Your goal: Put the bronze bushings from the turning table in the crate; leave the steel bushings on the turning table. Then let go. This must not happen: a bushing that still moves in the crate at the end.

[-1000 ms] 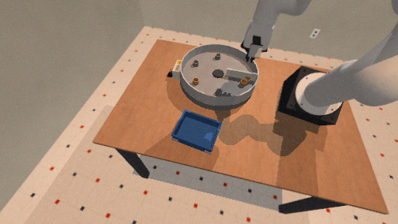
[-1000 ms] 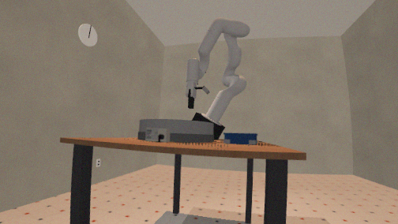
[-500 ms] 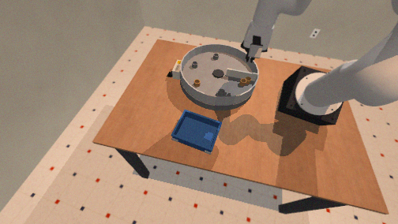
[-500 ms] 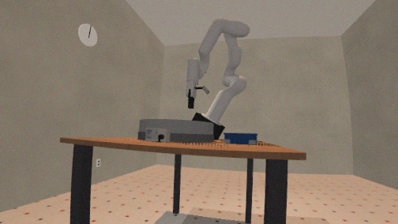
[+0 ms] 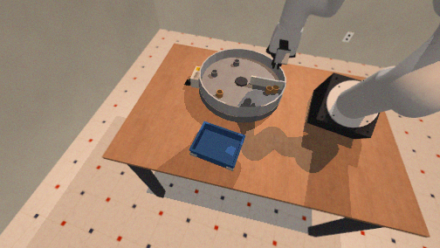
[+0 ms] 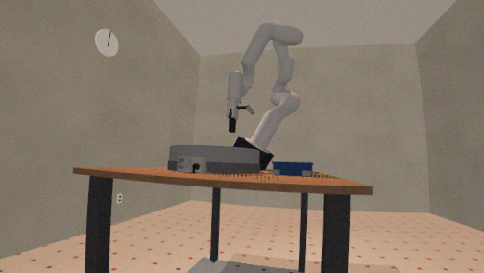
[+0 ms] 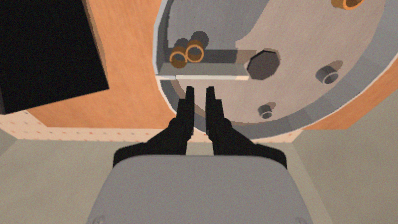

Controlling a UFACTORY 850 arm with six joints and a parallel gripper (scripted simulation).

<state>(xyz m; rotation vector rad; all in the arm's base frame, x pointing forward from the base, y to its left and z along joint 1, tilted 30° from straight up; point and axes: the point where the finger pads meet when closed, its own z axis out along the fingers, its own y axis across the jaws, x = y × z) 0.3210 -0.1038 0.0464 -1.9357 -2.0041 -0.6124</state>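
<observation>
Because the bar (image 5: 267,81) (image 7: 215,70) crosses from hub to wall, the two paired bronze bushings (image 5: 271,89) (image 7: 194,60) sit close beside it, near the wall of the turning table (image 5: 240,112) (image 6: 216,154) (image 7: 312,126); it probably serves to gather parts carried round. A lone bronze bushing (image 5: 219,93) (image 7: 348,5) stands apart, and two steel bushings (image 5: 214,73) (image 7: 329,76) lie across the disc, where they belong. The blue crate (image 5: 211,159) (image 6: 293,169) waits beside the turning table on the tabletop (image 5: 148,131) (image 6: 144,176), bare of bushings, presumably for a short carry.

Above the far rim, on the side of the bar away from the pair, the end effector (image 5: 276,66) (image 6: 232,131) (image 7: 200,97) points down. Its fingers are slightly spread, a narrow gap between them, holding nothing and touching no bushing. That small spread probably suits reaching in beside crowded neighbours.
</observation>
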